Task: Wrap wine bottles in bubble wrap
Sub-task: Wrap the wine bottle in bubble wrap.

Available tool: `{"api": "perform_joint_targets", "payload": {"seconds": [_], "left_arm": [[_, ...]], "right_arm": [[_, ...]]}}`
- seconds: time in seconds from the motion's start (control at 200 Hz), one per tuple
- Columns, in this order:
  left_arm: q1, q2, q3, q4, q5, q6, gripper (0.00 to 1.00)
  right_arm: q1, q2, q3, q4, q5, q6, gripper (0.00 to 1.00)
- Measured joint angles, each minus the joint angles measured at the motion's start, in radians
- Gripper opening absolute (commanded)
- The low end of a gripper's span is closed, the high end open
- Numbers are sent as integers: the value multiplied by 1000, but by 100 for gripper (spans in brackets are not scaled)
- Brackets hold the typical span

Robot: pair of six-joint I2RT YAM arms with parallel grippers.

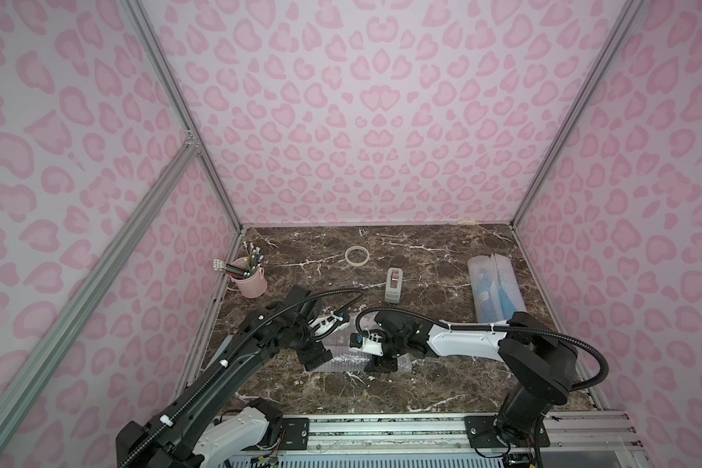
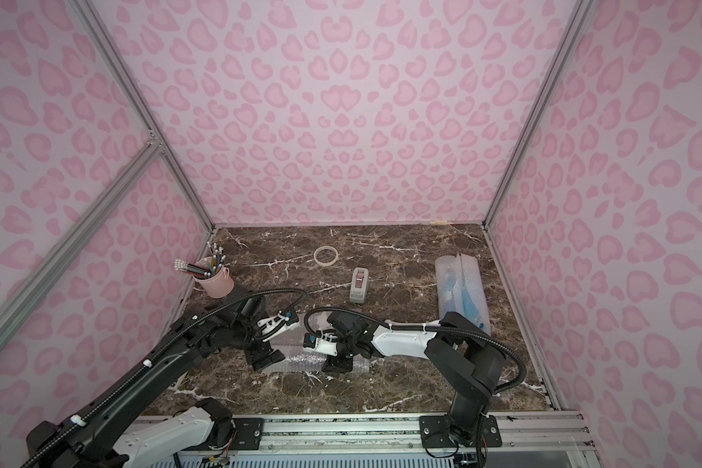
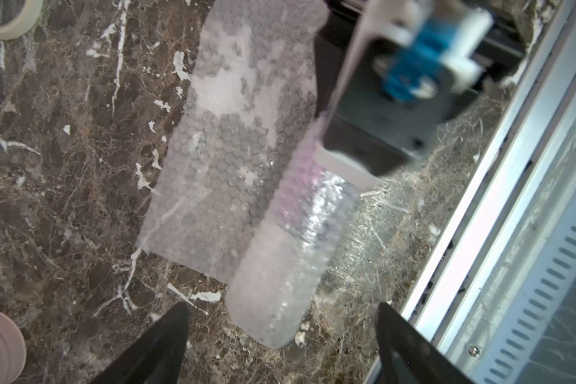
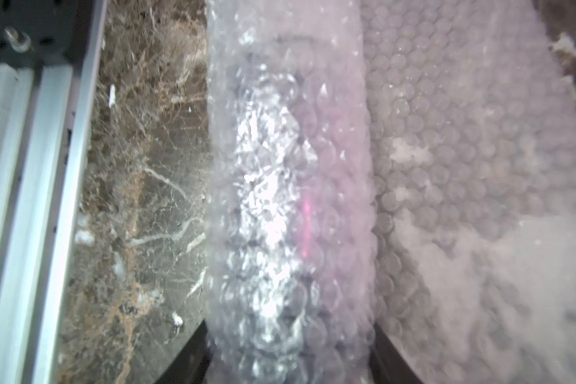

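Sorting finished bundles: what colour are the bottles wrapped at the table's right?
Blue bottles, clearest in a top view.

Table [image 1: 422, 389]: dark brown marble pattern, white veins.
Back left: pink cup [image 1: 252, 283], upright, holds pencils [image 1: 236, 268].
Back centre: tape ring [image 1: 356, 256], flat; dispenser [image 1: 394, 285] near it, toward front.
Right: bundle [image 1: 497, 279] of bubble wrap, blue bottles [image 1: 503, 300] showing through.
Front centre: wrap [image 3: 233, 149], flat sheet; one edge rolled into tube [image 3: 280, 266], purple tint inside.
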Motion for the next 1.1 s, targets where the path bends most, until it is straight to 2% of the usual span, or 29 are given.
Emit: {"api": "perform_joint_targets", "payload": {"seconds": [0.245,0.37,0.525,0.625,0.88,1.1], "left_arm": [[-13,-211,-161,39,96,165,94],[-115,-216,-221,111,50,230,95],[-279,-129,-283,212,-76,298,95],[-343,-63,-305,287,-157,330,95],[-375,116,-320,481,-311,375,94],[-379,294,-259,571,-315,383,75]], "right_arm": [[-84,174,191,-169,-279,188,51],[-89,210,217,-204,-370,257,50],[-101,240,243,-248,-425,302,51],[-106,243,244,-259,-438,323,51],[-106,242,227,-236,-458,366,53],[-112,244,203,-196,-487,379,56]]}}
